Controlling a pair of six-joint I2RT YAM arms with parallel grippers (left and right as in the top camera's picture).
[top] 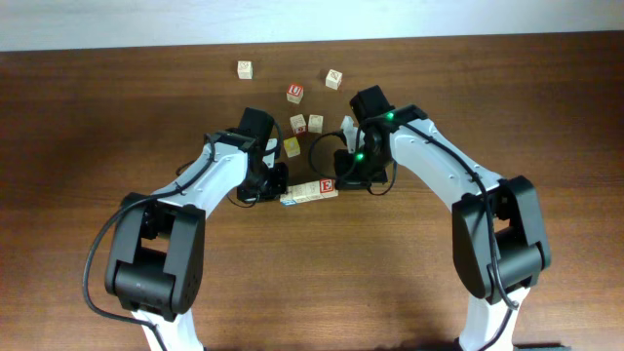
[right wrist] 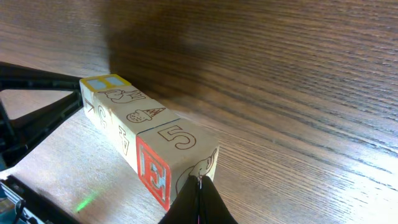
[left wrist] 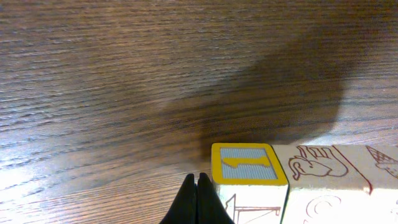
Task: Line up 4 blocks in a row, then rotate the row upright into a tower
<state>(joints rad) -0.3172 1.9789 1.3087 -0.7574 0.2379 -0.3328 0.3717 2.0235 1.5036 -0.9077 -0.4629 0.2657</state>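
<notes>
**Overhead, then each wrist: four blocks in one row, braced at both ends**

Overhead: the blocks (top: pixel 309 191), four set end to end in a single row on the tabletop (top: pixel 117 97), centre front. Left jaws closed, holding nothing, at the row's left end. Right jaws closed, holding nothing, at its right end. Loose cubes (top: pixel 298 124) lie behind the row, apart from it.

Left wrist: closed tips just beside the blue-faced block (left wrist: pixel 249 165). Contact cannot be told.

Right wrist: closed tips touching the red "E" block (right wrist: pixel 153 171) on its end face.

Step judged: row pinned between both arms, to turn as one piece. The next move calls for a right-led sweep with even inward pressure, lest the row buckle.
</notes>
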